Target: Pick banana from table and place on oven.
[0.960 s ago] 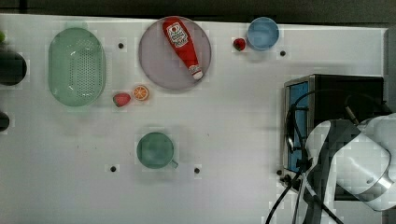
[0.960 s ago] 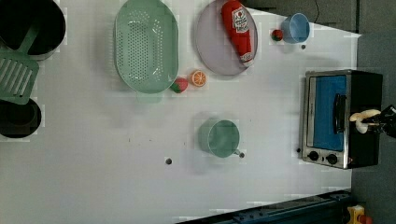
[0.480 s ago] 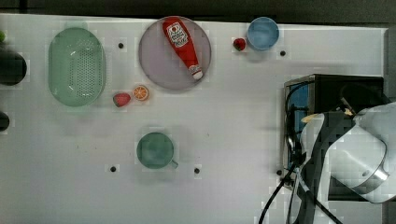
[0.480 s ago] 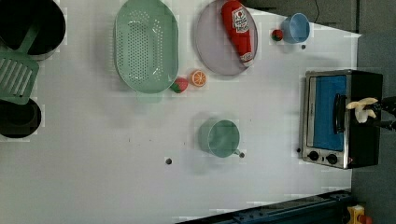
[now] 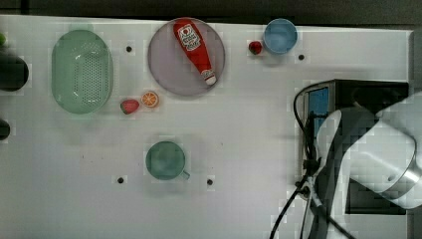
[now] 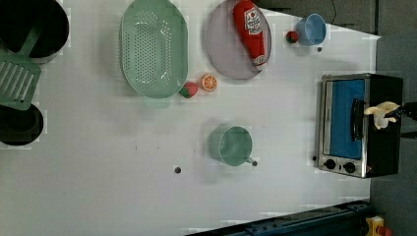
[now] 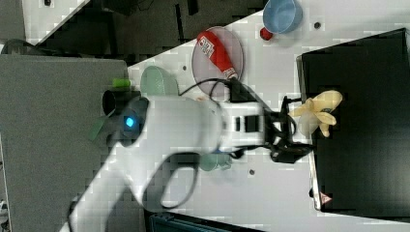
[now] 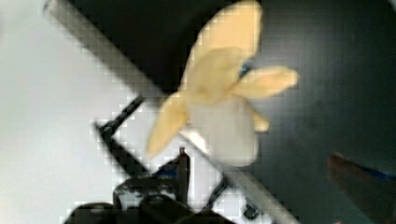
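The banana (image 7: 320,113), half peeled with its yellow skin flaps splayed out, lay on the black top of the oven (image 7: 367,164), right at the front edge. In the right view its long axis ran slantwise. The unpeeled yellow end pointed to the right view's upper right, further onto the oven. The pale peeled end pointed to the right view's lower left and hung a little over the front rim. In the left view the banana (image 6: 381,113) sat just above the door's bar handle, lengthwise from the oven's front toward its back. In the wrist view the pale blunt end crossed the silver rim, with a flap sticking out to each side.

The gripper (image 7: 286,130) pointed down above the oven's top, close to the peeled end. Its jaws looked spread, and one finger (image 8: 357,179) stood clear of the fruit, so nothing was gripped. The white arm (image 5: 378,149) reached over the oven in the top view.

The oven stood on the white table (image 6: 123,167), at the left view's right. A green cup (image 6: 231,145) stood near the middle, well apart from it. Farther off were a ketchup bottle (image 6: 252,30) on a grey plate (image 6: 221,44), an orange slice (image 6: 209,82) beside a strawberry (image 6: 189,90), a green colander (image 6: 153,46) and a blue bowl (image 6: 311,29).
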Available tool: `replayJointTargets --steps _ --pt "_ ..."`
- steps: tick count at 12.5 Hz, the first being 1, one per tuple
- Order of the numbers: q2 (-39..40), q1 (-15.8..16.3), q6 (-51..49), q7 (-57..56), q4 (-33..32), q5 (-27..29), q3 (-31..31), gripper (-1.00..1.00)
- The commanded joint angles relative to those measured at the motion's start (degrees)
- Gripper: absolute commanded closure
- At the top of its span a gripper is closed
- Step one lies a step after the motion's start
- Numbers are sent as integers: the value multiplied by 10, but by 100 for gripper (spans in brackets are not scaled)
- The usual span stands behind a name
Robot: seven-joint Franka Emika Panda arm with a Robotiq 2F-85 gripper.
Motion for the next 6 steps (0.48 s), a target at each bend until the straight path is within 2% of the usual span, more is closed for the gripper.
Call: replayJointTargets --steps 1,4,6 --pt "-72 55 -120 -45 53 6 53 -100" --pt "-120 86 -134 138 92 18 140 -100" --pt "-148 98 -138 263 91 18 193 -100"
